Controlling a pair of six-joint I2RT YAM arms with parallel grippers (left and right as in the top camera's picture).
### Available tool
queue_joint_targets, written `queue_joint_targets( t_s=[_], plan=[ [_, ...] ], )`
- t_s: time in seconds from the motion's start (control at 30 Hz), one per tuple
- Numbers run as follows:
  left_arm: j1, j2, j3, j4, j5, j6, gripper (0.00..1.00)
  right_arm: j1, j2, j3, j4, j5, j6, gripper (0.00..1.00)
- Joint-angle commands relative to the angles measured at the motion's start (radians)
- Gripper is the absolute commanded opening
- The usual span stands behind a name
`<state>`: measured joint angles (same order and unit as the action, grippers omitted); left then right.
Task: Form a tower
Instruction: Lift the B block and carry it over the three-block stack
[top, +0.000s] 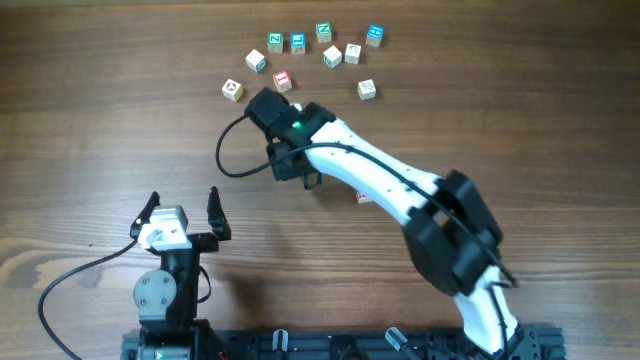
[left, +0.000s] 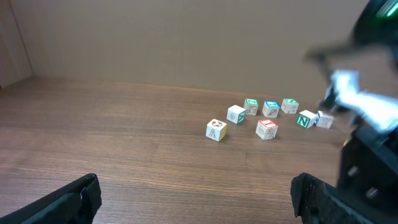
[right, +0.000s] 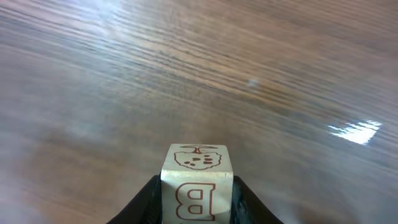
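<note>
My right gripper (right: 197, 194) is shut on a pale wooden cube (right: 197, 167) with a red letter B on its near face and a red berry drawing on top. The black fingers press against both its sides, above the blurred table. From overhead, the right gripper (top: 307, 180) points down at mid-table and hides the cube. A small pale and red bit (top: 363, 198) peeks out from under the right arm; I cannot tell whether it is the tower. My left gripper (top: 182, 202) rests open near the front left with nothing in it, and in its wrist view the left gripper (left: 196, 199) faces across the table toward loose letter cubes.
Several loose letter cubes lie in a cluster at the back, among them an A cube (top: 233, 90), a red-faced cube (top: 282, 80), a blue-faced cube (top: 375, 36) and a lone cube (top: 367, 89). The left wrist view shows the A cube (left: 216, 130) and the red-faced cube (left: 267, 129).
</note>
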<state>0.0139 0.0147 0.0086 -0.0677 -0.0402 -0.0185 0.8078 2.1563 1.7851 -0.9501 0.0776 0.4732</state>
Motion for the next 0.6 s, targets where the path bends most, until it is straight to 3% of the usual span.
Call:
queue_joint_targets(
  t_s=[0.0,0.3,0.57],
  plan=[
    [0.006,-0.005,-0.003,0.0,-0.013,0.018,1.0,-0.005,-0.158,0.023,-0.051,0.076,-0.003,0.31],
    [0.006,-0.005,-0.003,0.0,-0.013,0.018,1.0,-0.033,-0.413,0.023,-0.202,0.099,-0.003,0.3],
    [0.006,-0.005,-0.003,0.0,-0.013,0.018,1.0,-0.121,-0.494,0.023,-0.371,0.086,-0.002,0.3]
  ],
)
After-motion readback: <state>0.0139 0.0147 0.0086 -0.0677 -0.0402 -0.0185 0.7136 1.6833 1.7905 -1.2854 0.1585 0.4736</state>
